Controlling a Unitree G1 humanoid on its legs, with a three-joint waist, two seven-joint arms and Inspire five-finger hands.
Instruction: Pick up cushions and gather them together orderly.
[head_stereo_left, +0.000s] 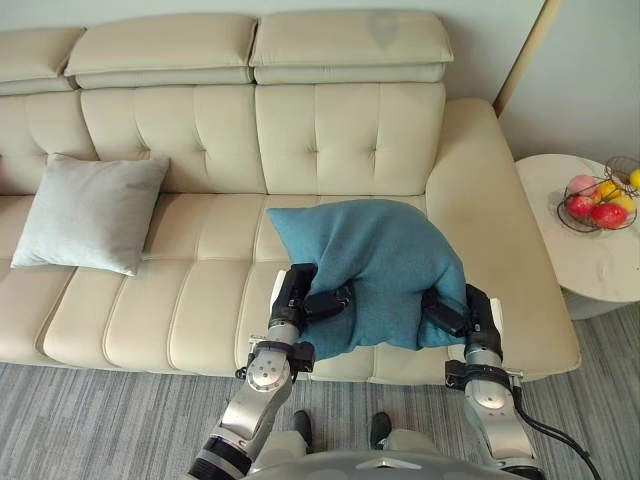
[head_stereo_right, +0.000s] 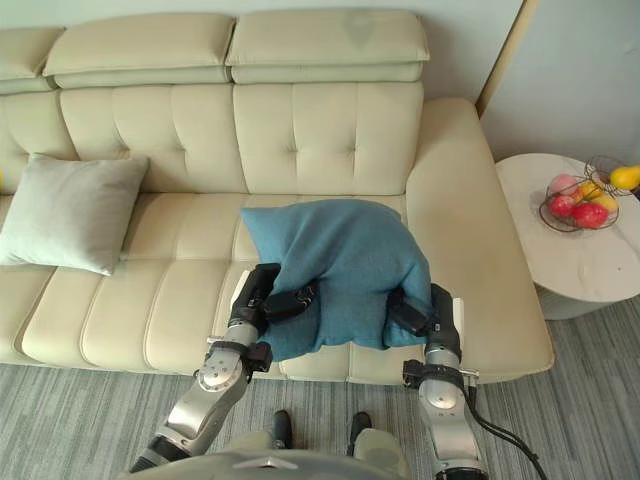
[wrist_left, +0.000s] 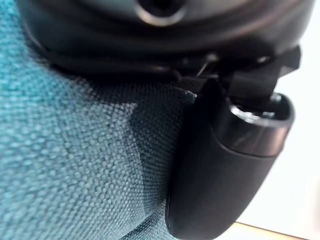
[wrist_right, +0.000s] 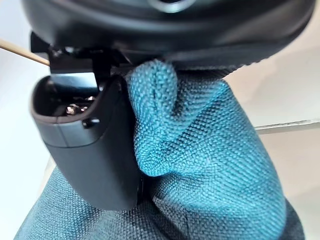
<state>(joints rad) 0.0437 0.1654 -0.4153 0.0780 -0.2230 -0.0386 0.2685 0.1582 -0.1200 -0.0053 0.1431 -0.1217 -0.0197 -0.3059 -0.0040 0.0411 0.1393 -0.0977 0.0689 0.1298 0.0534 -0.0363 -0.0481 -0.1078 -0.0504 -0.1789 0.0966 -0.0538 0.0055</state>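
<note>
The teal cushion (head_stereo_left: 375, 260) is at the front edge of the sofa (head_stereo_left: 200, 320), over the seat next to the right arm rest, bunched between both hands. I cannot tell whether it is lifted clear of the seat. The left hand (head_stereo_left: 303, 297) is curled into its left flank and the right hand (head_stereo_left: 458, 312) into its right flank. In the wrist views the left thumb (wrist_left: 220, 170) presses into the weave and the right thumb (wrist_right: 95, 150) pinches a raised fold of cloth. The risk, as I judge it, lies in that hold: both hands take the cushion low down, partly by loose cloth, so the bulk above may flop over or slip out if the arms part or swing fast. The grey cushion (head_stereo_left: 90, 212) leans on the backrest well apart, toward the sofa's left end, with bare seat between the two, so there is open room to carry leftward along the front edge. Beyond the right arm rest stands a round table (head_stereo_left: 590, 260) with a fruit basket (head_stereo_left: 598, 205); a wide swing that way could knock it.
</note>
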